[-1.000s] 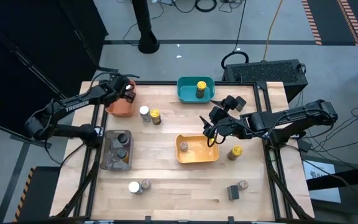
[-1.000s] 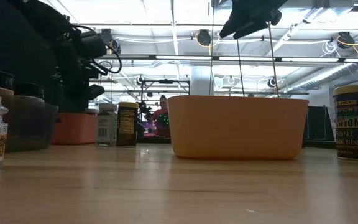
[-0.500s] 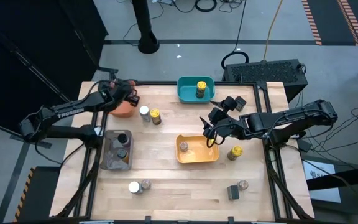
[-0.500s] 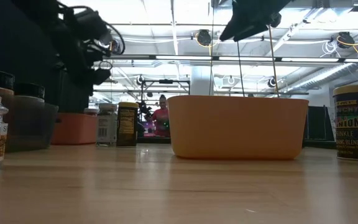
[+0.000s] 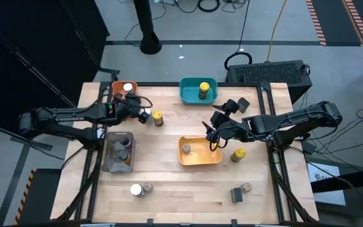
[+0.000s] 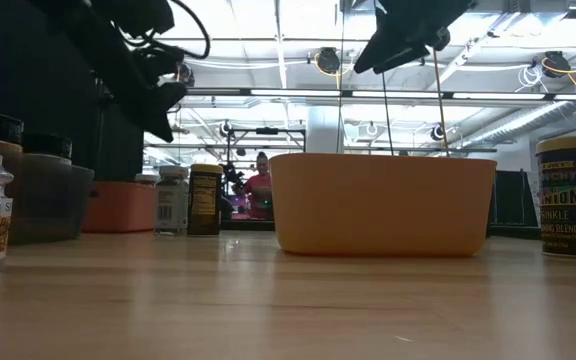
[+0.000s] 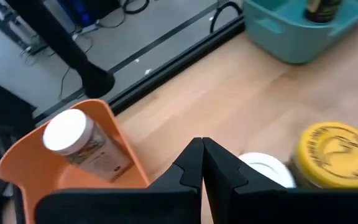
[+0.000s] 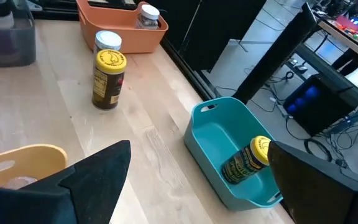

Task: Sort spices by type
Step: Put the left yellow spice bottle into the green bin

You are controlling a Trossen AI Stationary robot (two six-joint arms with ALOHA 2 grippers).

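Left tool (image 5: 138,114): fingers pressed together, holding nothing, hovering just beside the orange bin (image 5: 116,89), above a white-lidded jar (image 7: 267,169) that is standing next to a yellow-lidded jar (image 5: 157,116) on the worktop (image 5: 169,183).

Right tool (image 5: 213,131): fingers spread wide, empty, hanging over the yellow bin (image 5: 200,154).

Orange bin: one white-lidded spice jar (image 5: 128,87) is standing inside.

Teal bin (image 5: 188,93): one yellow-lidded jar (image 5: 203,89) is sitting inside.

Grey bin (image 5: 113,161): two dark-lidded jars (image 5: 123,140) are standing inside.

Loose on the worktop: a yellow-lidded jar (image 5: 237,154) just right of the yellow bin; a white and grey pair (image 5: 140,189) near the front edge; another pair (image 5: 240,192) at front right.
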